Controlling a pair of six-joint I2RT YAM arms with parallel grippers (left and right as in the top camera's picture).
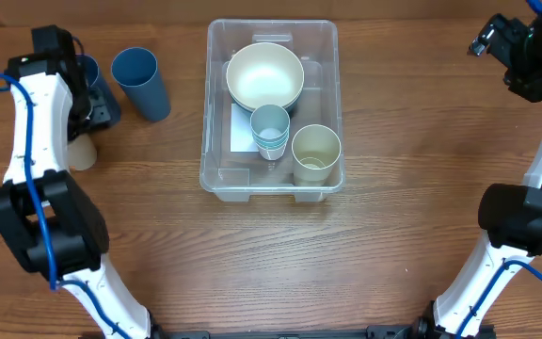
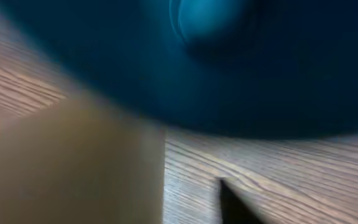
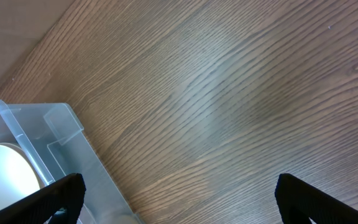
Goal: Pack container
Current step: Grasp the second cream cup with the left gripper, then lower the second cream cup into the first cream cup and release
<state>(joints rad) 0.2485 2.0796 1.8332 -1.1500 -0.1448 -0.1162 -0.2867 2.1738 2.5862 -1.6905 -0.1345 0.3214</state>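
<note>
The container [image 1: 216,160], a clear bin with a white label [image 1: 241,134] on its bottom, stands mid-table. In it are a cream bowl [image 1: 264,75], stacked light-blue cups [image 1: 270,130] and a cream cup [image 1: 316,153]. My left gripper [image 1: 90,96] is low at the far left, over a dark blue vessel [image 2: 241,62], with a beige cup [image 1: 81,153] beside it. In the left wrist view [image 2: 182,199] only one dark fingertip shows, apart from the dark blue vessel and the blurred beige cup [image 2: 73,168]. My right gripper [image 1: 516,52] hangs open and empty right of the bin, which also shows in the right wrist view [image 3: 61,134].
A blue cup [image 1: 140,83] stands on the table between my left gripper and the bin. Bare wood lies under my right gripper [image 3: 179,199]. The table's back edge runs just behind the bin.
</note>
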